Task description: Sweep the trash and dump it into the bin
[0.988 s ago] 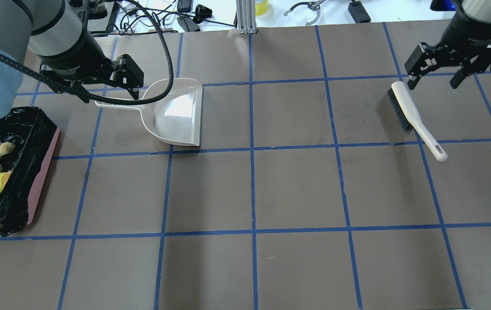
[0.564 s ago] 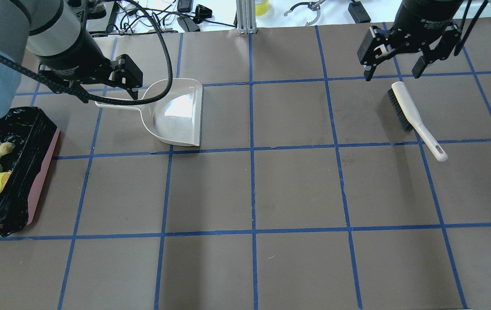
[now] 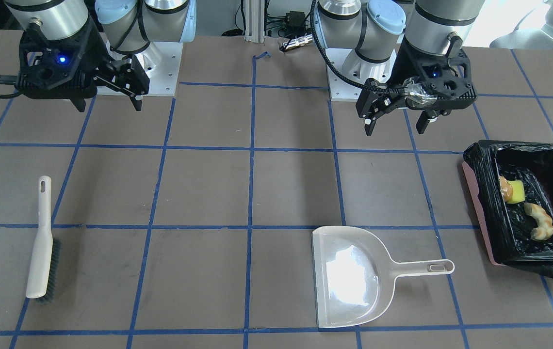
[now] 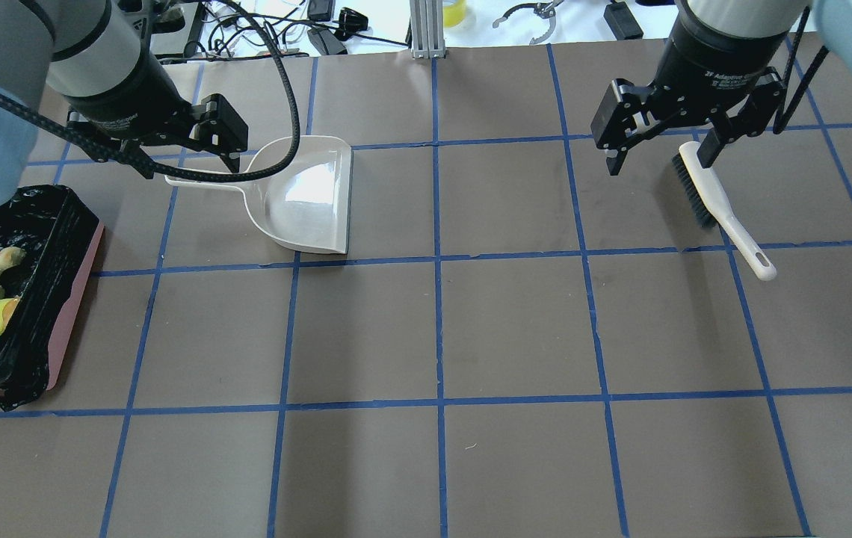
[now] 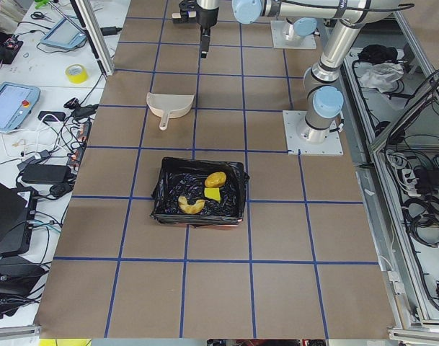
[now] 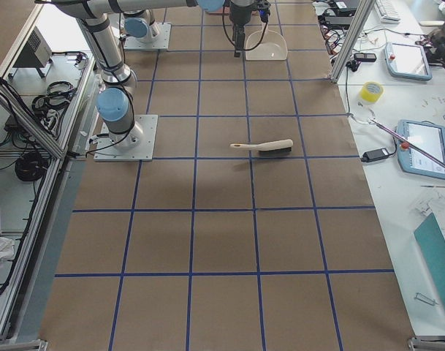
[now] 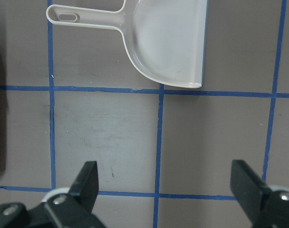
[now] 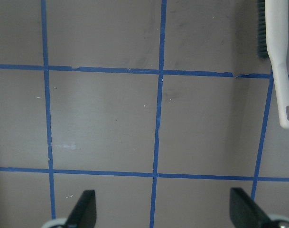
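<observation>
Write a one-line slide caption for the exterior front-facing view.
Left gripper and right gripper open above the table; brush and dustpan lie flat; trash rests in the black-lined bin.

Lying flat on a brown table [image 4: 516,329] gridded with blue tape: a beige plastic dustpan [image 4: 310,198] and, well apart, a white long-handled brush with dark bristles [image 4: 705,187]. Beyond the table's edge: a yellow tape roll [image 5: 76,73], a blue-framed tablet [image 5: 10,107], tangled black cables [image 5: 68,137].

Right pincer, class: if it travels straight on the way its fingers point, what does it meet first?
Most likely the bare brown table, near a crossing of blue tape lines. The right pincer points straight down, open and empty. The brush lies off to one side, seemingly outside that line.
</observation>
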You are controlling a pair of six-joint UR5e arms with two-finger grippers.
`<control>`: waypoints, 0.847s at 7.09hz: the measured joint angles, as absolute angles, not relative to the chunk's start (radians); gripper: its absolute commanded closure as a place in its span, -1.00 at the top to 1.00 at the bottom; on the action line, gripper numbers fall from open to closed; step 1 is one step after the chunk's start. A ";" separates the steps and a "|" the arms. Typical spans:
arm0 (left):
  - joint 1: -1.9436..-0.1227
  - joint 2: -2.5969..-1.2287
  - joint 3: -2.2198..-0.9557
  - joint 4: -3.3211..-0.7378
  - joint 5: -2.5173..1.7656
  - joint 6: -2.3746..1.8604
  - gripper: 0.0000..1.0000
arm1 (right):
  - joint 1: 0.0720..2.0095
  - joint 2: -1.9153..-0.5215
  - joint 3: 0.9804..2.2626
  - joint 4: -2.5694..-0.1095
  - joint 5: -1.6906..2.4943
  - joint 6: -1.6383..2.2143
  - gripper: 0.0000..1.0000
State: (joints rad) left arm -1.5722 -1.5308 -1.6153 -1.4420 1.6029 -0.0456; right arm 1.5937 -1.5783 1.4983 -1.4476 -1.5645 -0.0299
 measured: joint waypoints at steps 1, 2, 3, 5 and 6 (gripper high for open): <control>-1.572 -1.532 -1.615 -1.441 1.603 -0.046 1.00 | 1.601 -1.587 1.509 -1.469 -1.565 -0.048 0.98; -1.572 -1.532 -1.615 -1.442 1.603 -0.045 1.00 | 1.603 -1.586 1.516 -1.509 -1.567 -0.075 0.98; -1.572 -1.533 -1.615 -1.442 1.603 -0.045 1.00 | 1.603 -1.584 1.522 -1.559 -1.569 -0.090 0.98; -1.572 -1.534 -1.616 -1.441 1.602 -0.045 1.00 | 1.597 -1.583 1.526 -1.600 -1.567 -0.093 0.99; -1.572 -1.536 -1.616 -1.441 1.602 -0.045 1.00 | 1.594 -1.583 1.526 -1.605 -1.561 -0.087 0.99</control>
